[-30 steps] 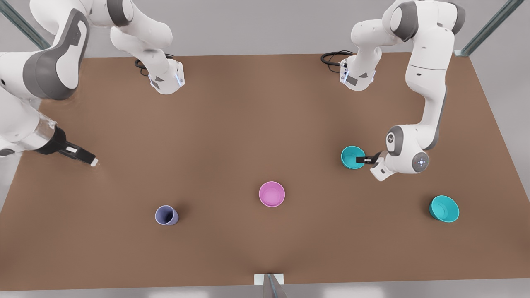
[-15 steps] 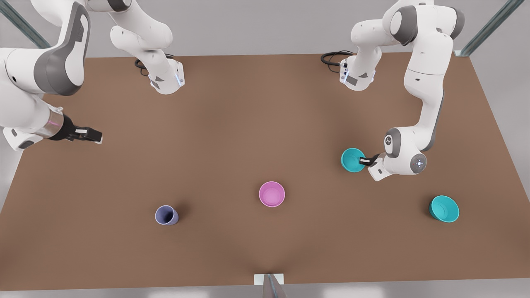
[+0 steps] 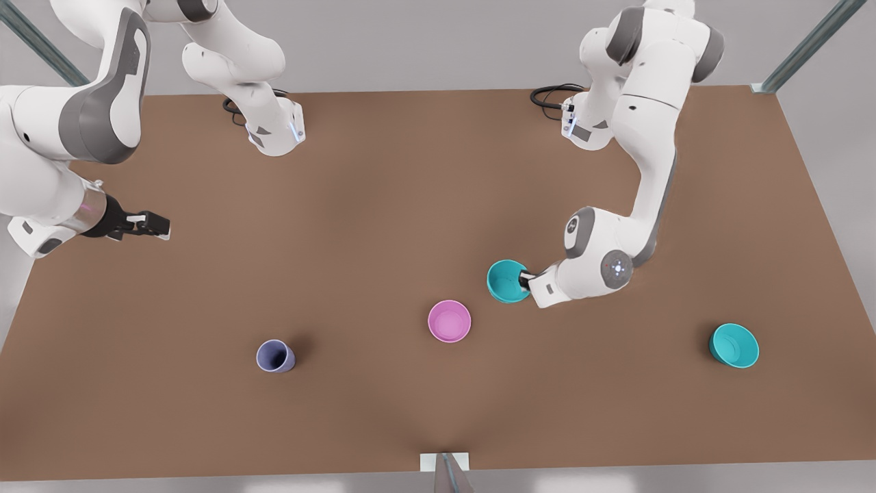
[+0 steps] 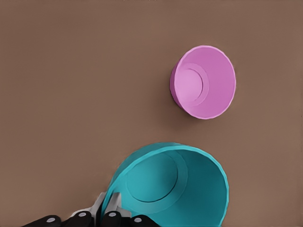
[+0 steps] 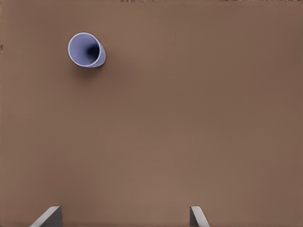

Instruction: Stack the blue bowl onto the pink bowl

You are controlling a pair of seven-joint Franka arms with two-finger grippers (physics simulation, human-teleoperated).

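The left gripper (image 3: 525, 279) is pinching the rim of the blue bowl (image 3: 507, 281) between its narrowed fingers (image 4: 110, 208) — one inside the wall, one outside — and is carrying it clear of the brown table (image 3: 383, 205). Half a second ago this gripper and bowl were standing farther toward the front view's right; they have since travelled toward the pink bowl (image 3: 449, 321), which is now lying near the gripper, just beyond the held bowl's rim but not touching it, upright and unmoved on the table. A second teal bowl (image 3: 733, 346) is resting well apart on the other side of the left gripper, unchanged. The right gripper (image 3: 154, 225) is waiting far off at the front view's left edge with its fingers (image 5: 49, 216) spread wide, having barely shifted since the earlier frame; the lavender cup (image 5: 86, 50) is standing ahead of it, well apart. No brand, label or legible writing is showing on any bowl, on the cup or on the table.
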